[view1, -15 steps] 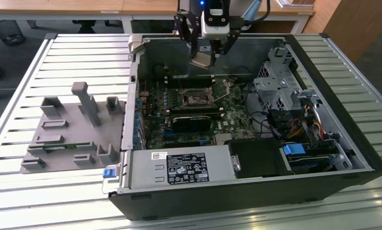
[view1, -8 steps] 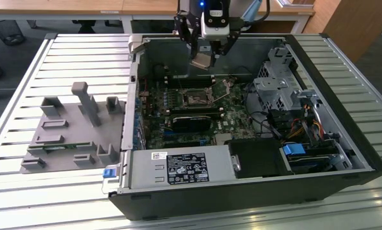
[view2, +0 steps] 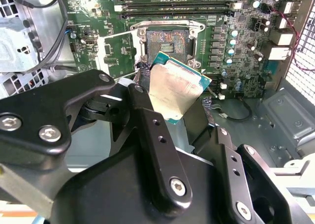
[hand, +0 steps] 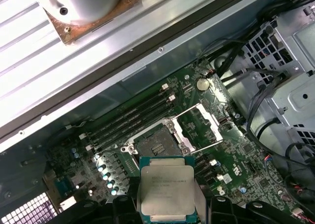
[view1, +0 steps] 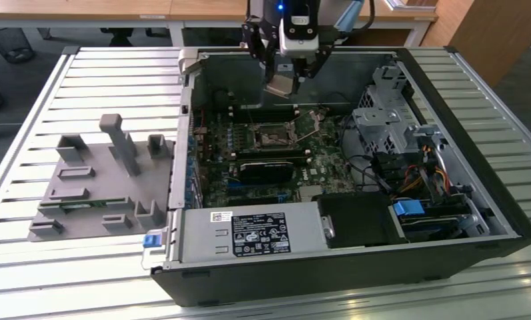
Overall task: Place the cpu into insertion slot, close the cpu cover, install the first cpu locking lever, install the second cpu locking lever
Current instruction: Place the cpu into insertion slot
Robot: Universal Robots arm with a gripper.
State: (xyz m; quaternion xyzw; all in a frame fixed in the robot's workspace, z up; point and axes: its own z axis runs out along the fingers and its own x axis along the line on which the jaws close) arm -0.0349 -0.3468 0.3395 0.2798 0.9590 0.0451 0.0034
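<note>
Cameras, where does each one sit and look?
Exterior view: off the arm, looks down into the open computer case; shows claw holding cpu.
Second wrist view: rides the arm, looks past black claw links at the insertion slot.
First wrist view: rides the arm, looks down on the motherboard; claw tips show.
Both wrist views share cpu and insertion slot.

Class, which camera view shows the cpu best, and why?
The first wrist view: the cpu faces the camera, marked metal top in view. The second wrist view shows the cpu tilted, its lower part hidden. The exterior view shows the cpu small, above the open case.
</note>
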